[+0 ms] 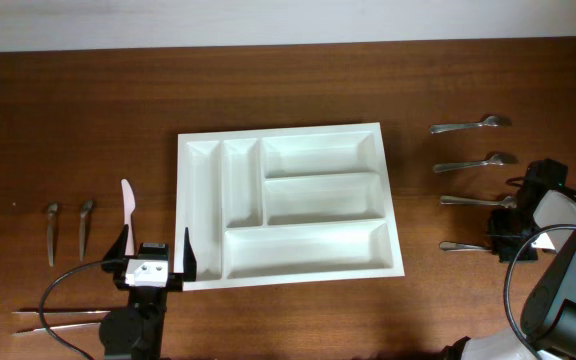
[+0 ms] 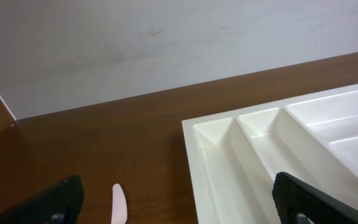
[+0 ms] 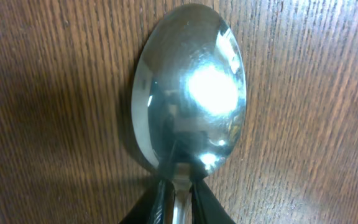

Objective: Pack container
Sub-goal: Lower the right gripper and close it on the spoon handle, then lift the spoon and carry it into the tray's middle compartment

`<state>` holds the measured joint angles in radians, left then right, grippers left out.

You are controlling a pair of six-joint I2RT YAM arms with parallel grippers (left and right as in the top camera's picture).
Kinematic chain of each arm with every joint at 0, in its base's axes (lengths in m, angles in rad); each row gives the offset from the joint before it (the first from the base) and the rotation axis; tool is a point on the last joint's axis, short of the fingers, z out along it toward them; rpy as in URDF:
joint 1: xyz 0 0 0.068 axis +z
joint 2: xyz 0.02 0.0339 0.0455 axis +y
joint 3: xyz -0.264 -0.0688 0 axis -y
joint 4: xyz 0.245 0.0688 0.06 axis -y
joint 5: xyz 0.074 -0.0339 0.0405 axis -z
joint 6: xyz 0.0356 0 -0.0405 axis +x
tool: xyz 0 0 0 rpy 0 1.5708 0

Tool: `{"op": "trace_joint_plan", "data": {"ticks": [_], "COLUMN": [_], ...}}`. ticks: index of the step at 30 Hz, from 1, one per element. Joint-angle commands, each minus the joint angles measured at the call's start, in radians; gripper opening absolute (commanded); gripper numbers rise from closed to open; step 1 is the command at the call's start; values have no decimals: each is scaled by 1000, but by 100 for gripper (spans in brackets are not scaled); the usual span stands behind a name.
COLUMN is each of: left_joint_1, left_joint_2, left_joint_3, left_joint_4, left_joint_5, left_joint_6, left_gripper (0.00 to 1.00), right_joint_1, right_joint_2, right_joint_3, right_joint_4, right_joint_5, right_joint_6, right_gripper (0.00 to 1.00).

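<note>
Dark wooden tabletop [image 1: 88, 100]: white rectangular plastic cutlery tray [image 1: 308, 250] sits centre, empty. At three o'clock my right gripper [image 3: 178, 193] pinches the neck of a shiny steel spoon [image 3: 188, 87]. At seven o'clock my left gripper [image 1: 156, 243] hangs spread.

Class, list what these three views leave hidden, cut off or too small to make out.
Right wrist view: the spoon has its handle cut off by the bottom edge, between the right gripper fingers.
Left wrist view: the pale utensil shows only a tip; the bottom edge cuts the rest.
Overhead: the small utensils at far left are too small to identify.
</note>
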<state>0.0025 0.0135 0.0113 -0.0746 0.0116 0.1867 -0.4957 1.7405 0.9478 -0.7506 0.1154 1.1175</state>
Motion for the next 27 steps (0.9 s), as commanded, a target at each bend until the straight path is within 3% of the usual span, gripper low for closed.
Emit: {"op": "trace_joint_plan", "data": {"ticks": [1,4,13,27], "left_joint_1": [4,4,4,4], "left_joint_2": [-8,-8,-8,-8], "left_joint_3": [-3,-3,-3,-3], "left_joint_4": [-5,-5,-5,-5], "left_joint_5": [10,10,10,10], "left_joint_6": [-6,-5,-6,-6], "left_gripper": [99,99,99,99], "right_joint_1": [-3,-3,-2,86], "right_joint_2": [18,18,18,18], "right_joint_3": [-11,-11,38,408], "right_joint_4": [5,3,-10,-216], "right_joint_5": [9,9,-6,-201], "right_joint_6": [-11,-19,-101,-171], "right_gripper": [11,4,4,4]}}
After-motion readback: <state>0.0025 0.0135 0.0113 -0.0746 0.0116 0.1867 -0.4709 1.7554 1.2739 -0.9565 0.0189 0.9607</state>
